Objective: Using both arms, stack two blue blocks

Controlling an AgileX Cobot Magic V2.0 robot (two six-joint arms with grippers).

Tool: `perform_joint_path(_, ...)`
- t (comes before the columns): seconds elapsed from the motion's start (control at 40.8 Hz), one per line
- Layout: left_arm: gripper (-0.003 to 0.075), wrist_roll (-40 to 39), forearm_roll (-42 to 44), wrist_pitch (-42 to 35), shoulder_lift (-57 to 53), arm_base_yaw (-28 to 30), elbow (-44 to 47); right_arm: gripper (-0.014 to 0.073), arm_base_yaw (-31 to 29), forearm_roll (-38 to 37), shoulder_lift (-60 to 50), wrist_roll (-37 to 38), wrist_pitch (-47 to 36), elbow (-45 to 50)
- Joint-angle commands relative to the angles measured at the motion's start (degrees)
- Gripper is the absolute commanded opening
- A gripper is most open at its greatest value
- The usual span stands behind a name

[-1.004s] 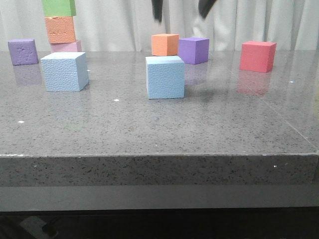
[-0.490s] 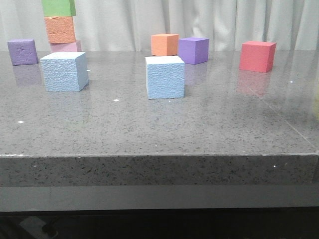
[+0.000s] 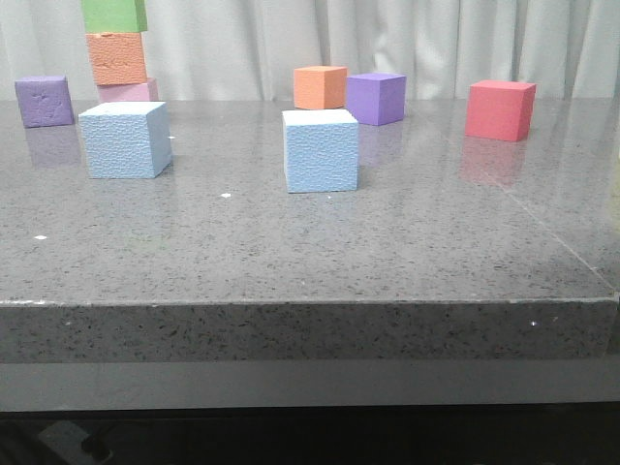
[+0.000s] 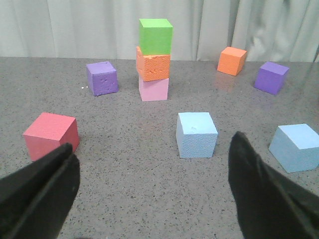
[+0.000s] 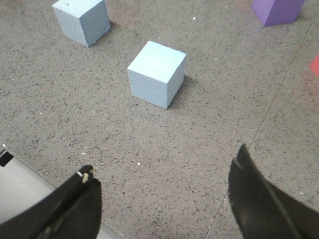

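Spanning the scene: grey speckled stone table (image 3: 310,252). Two pale blue foam blocks stand apart on it, unstacked: left block (image 3: 125,139), centre block (image 3: 321,150). Behind the left block, a green-orange-pink cube tower (image 3: 118,50). Left gripper (image 4: 149,189) and right gripper (image 5: 164,199): fingers spread wide, empty, above the table.
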Motion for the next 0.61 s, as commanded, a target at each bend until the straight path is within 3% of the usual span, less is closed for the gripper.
perform_joint_path(0.0, 0.0598, -0.44, -0.42, -4.21, 0.85, -0.45, -1.43, 0.0542, -0.06, -0.76, -3.83, -0.58, -10.12, 2.85)
perform_joint_path(0.588, 0.0598, -0.44, -0.42, -4.73, 0.85, -0.45, -1.43, 0.0542, -0.06, -0.81, -5.09, -0.58, -11.45, 5.39)
